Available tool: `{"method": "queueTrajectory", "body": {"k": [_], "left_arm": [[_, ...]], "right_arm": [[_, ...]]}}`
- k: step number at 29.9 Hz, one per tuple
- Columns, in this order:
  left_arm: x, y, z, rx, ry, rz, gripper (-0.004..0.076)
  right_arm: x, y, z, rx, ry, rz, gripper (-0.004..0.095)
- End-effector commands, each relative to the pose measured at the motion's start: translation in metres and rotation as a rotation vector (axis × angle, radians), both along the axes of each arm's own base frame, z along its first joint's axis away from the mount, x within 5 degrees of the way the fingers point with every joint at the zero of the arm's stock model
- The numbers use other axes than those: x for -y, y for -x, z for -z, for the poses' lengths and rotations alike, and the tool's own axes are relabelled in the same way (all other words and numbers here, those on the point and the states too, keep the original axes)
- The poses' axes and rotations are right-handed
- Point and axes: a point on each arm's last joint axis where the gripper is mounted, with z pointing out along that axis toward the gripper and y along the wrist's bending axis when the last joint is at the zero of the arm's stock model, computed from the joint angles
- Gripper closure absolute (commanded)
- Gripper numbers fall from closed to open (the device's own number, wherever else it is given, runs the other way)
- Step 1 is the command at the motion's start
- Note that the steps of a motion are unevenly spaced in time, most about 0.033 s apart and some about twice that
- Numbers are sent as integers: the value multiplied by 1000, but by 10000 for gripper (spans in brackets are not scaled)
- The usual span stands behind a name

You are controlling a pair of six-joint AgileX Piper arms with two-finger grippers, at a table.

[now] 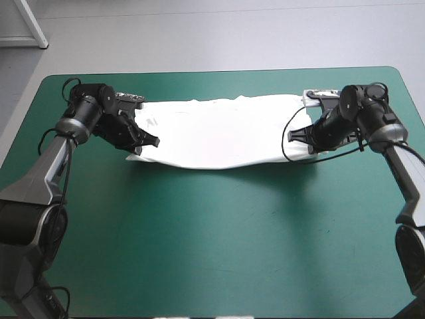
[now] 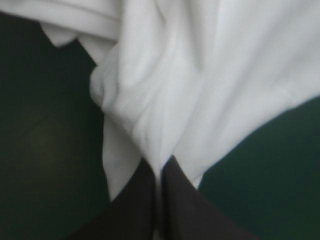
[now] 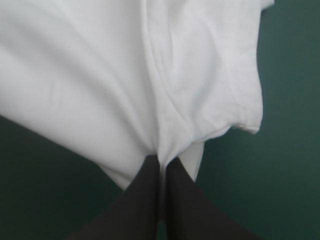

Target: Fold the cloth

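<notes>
The table (image 1: 219, 252), under its teal-green cover, carries the white T-shirt (image 1: 219, 136) on its far half. The T-shirt runs as one long band parallel to the far edge and reaches toward the left and right edges. Its near border bows slightly toward the near edge in the middle and throws a broad, soft shadow on the cover.

The left gripper (image 1: 154, 141) sits at the band's left end, on the near border. It is clamped on the T-shirt, and in the left wrist view its black fingers (image 2: 135, 210) meet in a point with white cloth pinched between them and folds fanning out ahead.

The right gripper (image 1: 294, 135) grips the T-shirt at the right end in the same way. A hemmed edge hangs just beside its fingertips.
</notes>
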Motion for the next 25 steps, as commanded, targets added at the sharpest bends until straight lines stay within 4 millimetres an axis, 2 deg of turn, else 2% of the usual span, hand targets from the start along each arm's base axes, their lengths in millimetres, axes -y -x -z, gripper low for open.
{"method": "queueTrajectory", "body": {"k": [1,5,10,15,19,22,24,25], "left_arm": [[-7,43,-37,58,-5,3,733],[-14,75,-28,-13,-45,8,733],[-22,107,-5,-104,-86,8,733],[-25,125,26,-224,-110,13,733],[-25,129,33,-248,-106,16,727],[-25,129,33,-247,-107,25,657],[-24,129,33,-246,-99,26,561],[-24,129,33,-247,-92,25,513]], "right_arm": [[8,37,-17,21,35,-22,927],[17,66,0,-89,119,-37,927],[20,95,16,-155,108,-29,927],[16,115,34,-230,41,-35,927],[16,122,48,-283,36,-48,927],[16,124,54,-289,44,-79,906],[16,123,56,-269,45,-84,801],[16,122,56,-258,45,-89,716]]}}
